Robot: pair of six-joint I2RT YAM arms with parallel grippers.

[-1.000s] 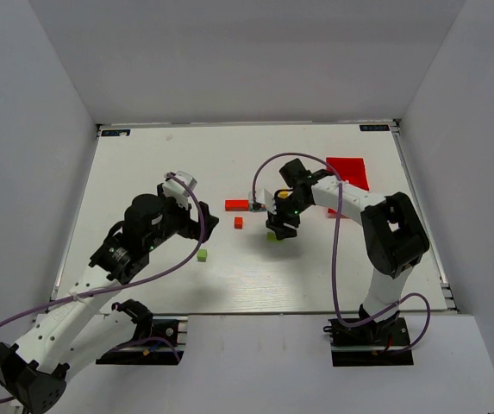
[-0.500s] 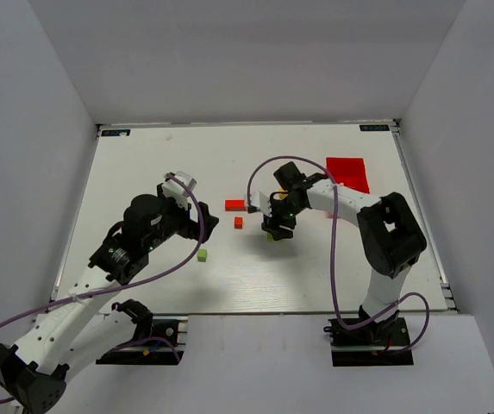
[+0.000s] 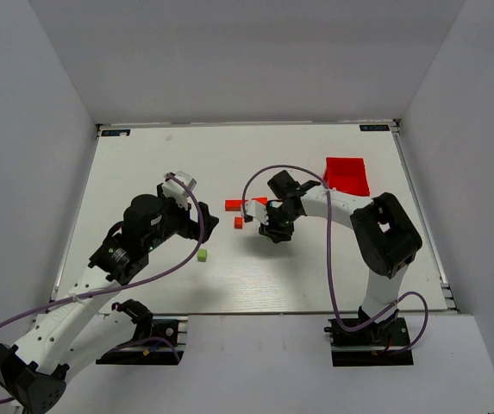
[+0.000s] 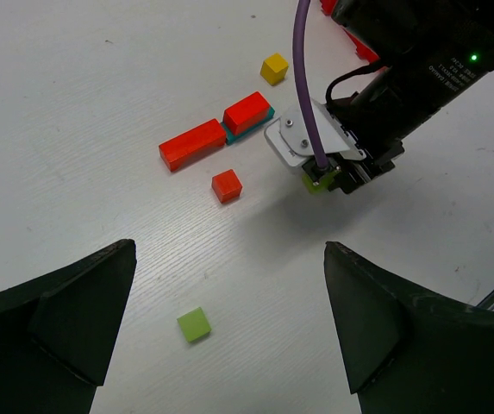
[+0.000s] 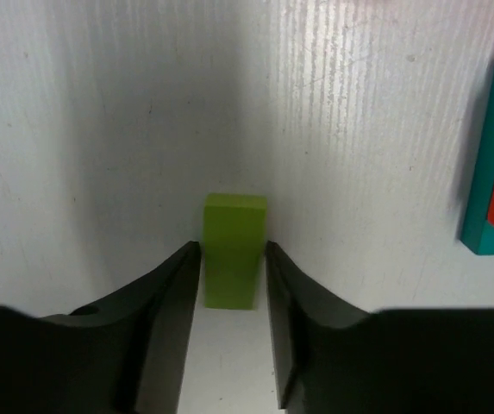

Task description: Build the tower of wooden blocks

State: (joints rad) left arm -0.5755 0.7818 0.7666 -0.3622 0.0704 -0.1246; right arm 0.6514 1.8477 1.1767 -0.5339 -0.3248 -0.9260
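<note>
right claw (image 5: pixel 234 259) sat mid-frame, clamped on a green block (image 5: pixel 235 220) on the desk (image 5: pixel 100 103). left claw (image 4: pixel 229 252) was wide apart.

**White worktop, scattered painted blocks**

The white wood-grain worktop (image 3: pixel 143 172) carries a long red wooden bar (image 4: pixel 193 144) lying end to end with a teal-blue wooden bar (image 5: pixel 488 129). A small red wooden cube (image 4: pixel 227 185) sits just beside the red bar. A small yellow wooden cube (image 4: pixel 273 67) lies past the teal one. One lime-green wooden cube (image 4: pixel 194 324) lies apart, and an upright lime-green wooden block (image 5: pixel 234 250) stands near the teal bar. A red plastic tray (image 3: pixel 347 172) rests far right
</note>
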